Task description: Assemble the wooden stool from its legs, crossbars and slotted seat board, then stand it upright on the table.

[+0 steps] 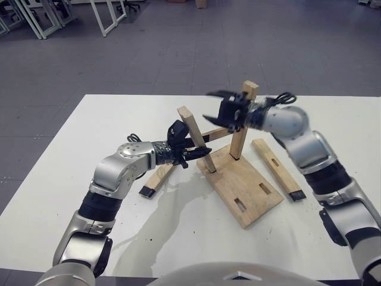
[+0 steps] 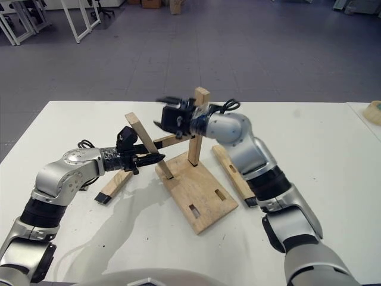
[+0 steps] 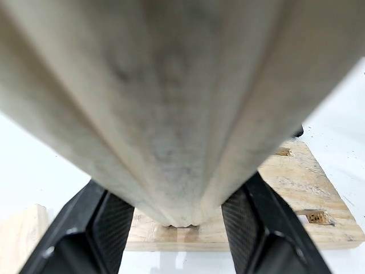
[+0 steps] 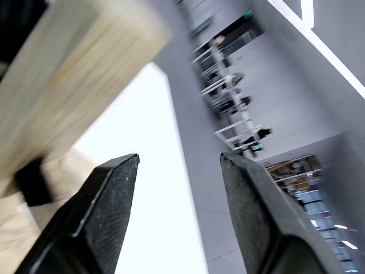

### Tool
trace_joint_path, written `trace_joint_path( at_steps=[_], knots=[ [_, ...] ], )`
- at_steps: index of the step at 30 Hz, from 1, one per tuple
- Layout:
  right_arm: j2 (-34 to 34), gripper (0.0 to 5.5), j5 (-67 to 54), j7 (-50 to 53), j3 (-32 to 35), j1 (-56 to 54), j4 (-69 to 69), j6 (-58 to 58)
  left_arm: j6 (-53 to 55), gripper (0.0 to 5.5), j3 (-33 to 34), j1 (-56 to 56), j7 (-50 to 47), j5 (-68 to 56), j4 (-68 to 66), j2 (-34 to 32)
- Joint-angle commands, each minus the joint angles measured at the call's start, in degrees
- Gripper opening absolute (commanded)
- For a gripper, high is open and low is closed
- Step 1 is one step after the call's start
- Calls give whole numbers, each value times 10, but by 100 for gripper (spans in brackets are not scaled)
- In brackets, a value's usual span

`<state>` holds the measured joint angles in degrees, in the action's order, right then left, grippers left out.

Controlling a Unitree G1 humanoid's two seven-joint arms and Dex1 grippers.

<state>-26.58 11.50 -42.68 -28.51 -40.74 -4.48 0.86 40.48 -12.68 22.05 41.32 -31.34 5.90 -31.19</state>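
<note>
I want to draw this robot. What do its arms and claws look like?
The left arm and right arm are rounded silver-grey shells with black joints. Black cables loop at the wrists. The left gripper and right gripper are black, each with two flat fingers.

This appears to be a robotics lab or workshop hall, where a broad, smooth grey floor (image 1: 238, 47) stretches behind the white flat-topped table (image 1: 77, 179). White metal-framed workbenches (image 1: 41, 15) stand in rows across the floor. A long bright ceiling light strip (image 4: 313, 45) runs overhead.
</note>
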Motion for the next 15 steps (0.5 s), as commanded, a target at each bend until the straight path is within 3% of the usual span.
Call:
trace_joint_path(
  at_steps=[1,9,12,15],
  knots=[
    [-27,259,71,-38,-55,24,-72,22,51,205,-27,-50,-27,42,-24,-7],
    [-78,259,117,-48,-88,86,-94,103,50,205,-4,-69,-68,32,50,0],
    [-10,259,-9,21,40,66,-21,42,56,205,-21,-65,-72,44,34,3],
    [33,259,-57,85,133,-24,12,16,69,205,-26,-59,-83,47,27,13]
  ],
)
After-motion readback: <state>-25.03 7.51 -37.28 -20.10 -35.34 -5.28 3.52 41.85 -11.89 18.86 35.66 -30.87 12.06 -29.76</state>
